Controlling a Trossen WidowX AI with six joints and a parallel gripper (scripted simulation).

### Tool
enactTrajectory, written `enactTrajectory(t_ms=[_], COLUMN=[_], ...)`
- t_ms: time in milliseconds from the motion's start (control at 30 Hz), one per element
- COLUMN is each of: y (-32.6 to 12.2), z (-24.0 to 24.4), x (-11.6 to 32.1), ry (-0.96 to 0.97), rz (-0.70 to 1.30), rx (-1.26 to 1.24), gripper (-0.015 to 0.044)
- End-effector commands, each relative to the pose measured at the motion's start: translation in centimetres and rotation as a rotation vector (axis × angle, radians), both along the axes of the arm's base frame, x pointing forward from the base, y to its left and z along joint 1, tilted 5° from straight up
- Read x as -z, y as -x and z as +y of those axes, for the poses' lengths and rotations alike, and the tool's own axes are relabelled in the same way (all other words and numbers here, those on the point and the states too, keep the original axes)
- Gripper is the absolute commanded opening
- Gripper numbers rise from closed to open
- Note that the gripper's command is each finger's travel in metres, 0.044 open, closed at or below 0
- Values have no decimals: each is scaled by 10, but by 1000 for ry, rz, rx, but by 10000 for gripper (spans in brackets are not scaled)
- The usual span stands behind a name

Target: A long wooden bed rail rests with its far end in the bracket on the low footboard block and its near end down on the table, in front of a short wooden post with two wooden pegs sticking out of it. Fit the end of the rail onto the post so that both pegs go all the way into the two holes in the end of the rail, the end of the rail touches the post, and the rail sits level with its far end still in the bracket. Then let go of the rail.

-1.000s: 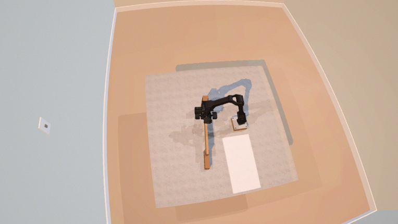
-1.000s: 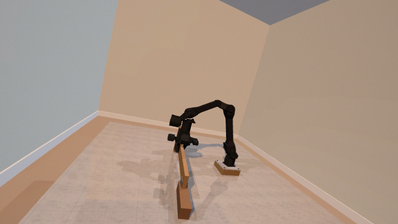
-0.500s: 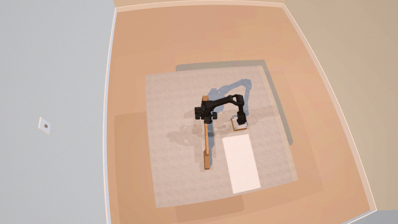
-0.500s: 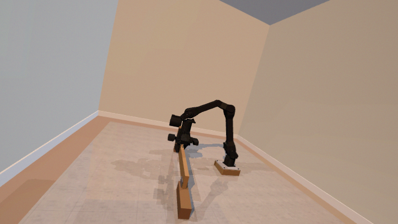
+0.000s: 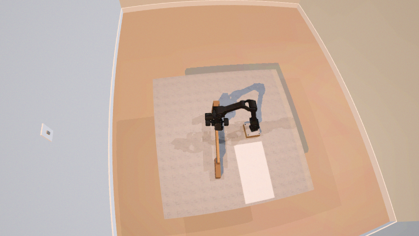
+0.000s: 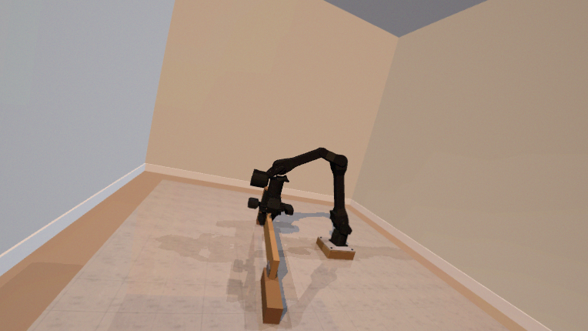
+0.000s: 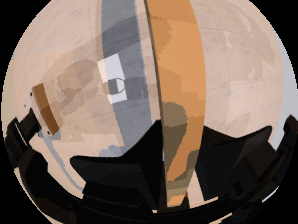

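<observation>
From the top, the rail [image 5: 217, 146] [image 6: 271, 246] [image 7: 181, 65] runs lengthwise between the post [image 5: 216, 103] [image 6: 259, 215] and footboard block [image 5: 218, 172] [image 6: 271, 295], left of the arm's base [image 5: 247, 134] [image 6: 340, 255], with open surface between. In the exterior view, its far end sits at the block. In the wrist view, the gripper [image 7: 170, 123] clamps the rail, which points away from it.

From here, my black six-joint arm [image 5: 236, 106] [image 6: 304, 158] is arching over, its black parallel-jaw gripper [image 5: 218, 126] [image 6: 268, 218] [image 7: 170, 123] pointing down, gripping firmly.

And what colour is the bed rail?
Plain orange-brown wood; the rail shows best in the wrist view, darker where shadow falls.
</observation>
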State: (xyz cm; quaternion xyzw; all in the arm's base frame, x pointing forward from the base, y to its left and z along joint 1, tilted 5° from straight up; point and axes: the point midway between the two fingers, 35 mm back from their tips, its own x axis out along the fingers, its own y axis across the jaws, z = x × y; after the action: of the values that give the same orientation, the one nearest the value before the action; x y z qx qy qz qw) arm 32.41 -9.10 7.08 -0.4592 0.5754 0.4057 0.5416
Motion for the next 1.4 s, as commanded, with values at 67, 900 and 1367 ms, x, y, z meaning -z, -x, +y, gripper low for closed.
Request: enactTrajectory(t_ms=[67, 900, 1367], y=[-2, 0, 1], z=[1, -6, -6], x=[0, 1, 0], ry=[0, 0, 0], rz=[-6, -6, -6], rx=[1, 1, 1], gripper=[0, 0, 0])
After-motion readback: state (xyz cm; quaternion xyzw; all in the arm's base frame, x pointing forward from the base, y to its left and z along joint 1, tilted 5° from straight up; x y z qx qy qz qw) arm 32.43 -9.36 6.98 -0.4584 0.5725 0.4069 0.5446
